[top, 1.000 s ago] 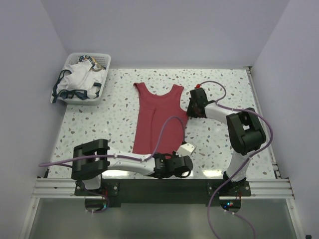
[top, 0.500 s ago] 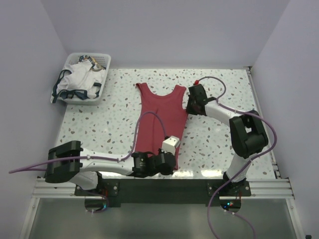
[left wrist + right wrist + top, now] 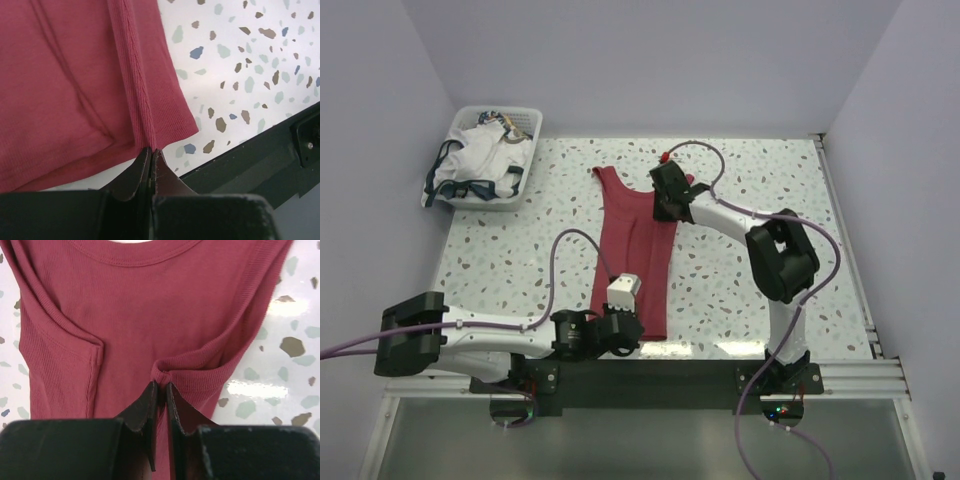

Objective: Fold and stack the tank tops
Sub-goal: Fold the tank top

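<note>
The dark red tank top [image 3: 632, 250] lies lengthwise mid-table, its right side lifted over toward the left. My left gripper [image 3: 626, 318] is shut on its bottom hem; the left wrist view shows the jaws [image 3: 151, 149] pinching a ribbed ridge of red cloth [image 3: 75, 75] near the hem's right corner. My right gripper [image 3: 666, 210] is shut on the right armhole edge, which bunches into a small roll at its tips [image 3: 162, 385] over the red top [image 3: 150, 305]. The white tank top [image 3: 480, 160] with navy trim lies crumpled in the basket.
A white plastic basket [image 3: 470, 203] stands at the table's far left corner. The speckled table [image 3: 770, 200] is walled in at the back and both sides. A black rail [image 3: 250, 160] runs along the near edge, just in front of the left gripper.
Both grippers have moved left with the red top's right edge in them. The top now looks narrower, its right side drawn over the middle.
</note>
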